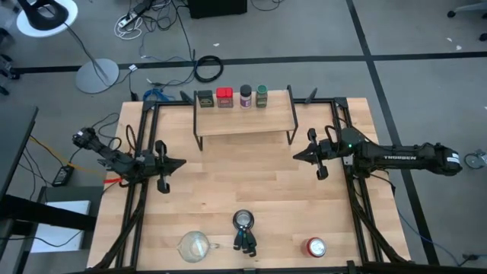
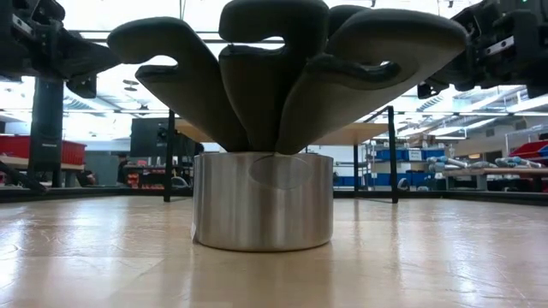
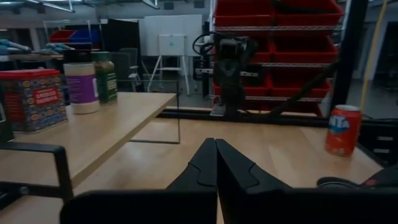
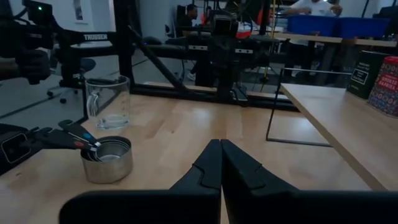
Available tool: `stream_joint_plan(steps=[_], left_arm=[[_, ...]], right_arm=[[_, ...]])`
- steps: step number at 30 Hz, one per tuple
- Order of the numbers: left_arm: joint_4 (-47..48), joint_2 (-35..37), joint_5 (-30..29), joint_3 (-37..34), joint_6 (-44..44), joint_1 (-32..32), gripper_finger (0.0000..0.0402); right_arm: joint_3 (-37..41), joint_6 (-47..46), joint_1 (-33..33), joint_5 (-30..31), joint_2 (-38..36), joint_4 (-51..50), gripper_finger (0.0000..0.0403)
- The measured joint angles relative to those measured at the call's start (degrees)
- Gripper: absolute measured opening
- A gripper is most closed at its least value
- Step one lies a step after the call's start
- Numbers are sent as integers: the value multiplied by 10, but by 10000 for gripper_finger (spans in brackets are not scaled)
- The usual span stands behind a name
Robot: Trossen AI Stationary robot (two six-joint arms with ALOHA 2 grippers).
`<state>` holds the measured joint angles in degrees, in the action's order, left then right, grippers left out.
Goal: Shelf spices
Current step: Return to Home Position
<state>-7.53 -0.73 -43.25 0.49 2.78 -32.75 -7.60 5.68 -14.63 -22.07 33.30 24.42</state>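
Note:
Four spice containers stand in a row on the far part of the shelf's board (image 1: 243,122): a dark olive tin (image 1: 205,98), a red tin (image 1: 224,97), a purple-labelled jar (image 1: 245,96) and a green jar (image 1: 262,95). The left wrist view shows the red tin (image 3: 32,99), the purple-labelled jar (image 3: 82,86) and the green jar (image 3: 106,77) resting on their bases. My left gripper (image 1: 183,162) is shut and empty at the table's left side, pointing right. My right gripper (image 1: 295,157) is shut and empty at the right side, pointing left.
Near the front edge lie a clear glass cup (image 1: 193,246), a stack of metal measuring cups with dark handles (image 1: 243,227) and a silver-topped red can (image 1: 316,247). Black frame rails run along both table sides. Bare wood lies between the grippers, in front of the shelf.

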Motion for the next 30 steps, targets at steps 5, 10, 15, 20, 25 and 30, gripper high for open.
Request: stream_joint_plan(steps=[5,10,15,20,25,30], left_arm=[[37,0,10,0,-18,24,0],[36,1,24,0,-36,28,0],[37,1,11,0,-36,28,0],[39,1,-13,0,-33,28,0],[40,1,-20,0,-33,28,0],[40,1,-20,0,-33,28,0]], right_arm=[[0,0,-54,-53,0,-10,0],[0,-8,-109,-97,-9,-38,0],[0,-15,-142,-109,-33,-67,0],[0,-30,-149,-112,-77,-76,0],[0,-32,-148,-110,-140,-119,0],[0,-20,-148,-60,-194,-158,0]])
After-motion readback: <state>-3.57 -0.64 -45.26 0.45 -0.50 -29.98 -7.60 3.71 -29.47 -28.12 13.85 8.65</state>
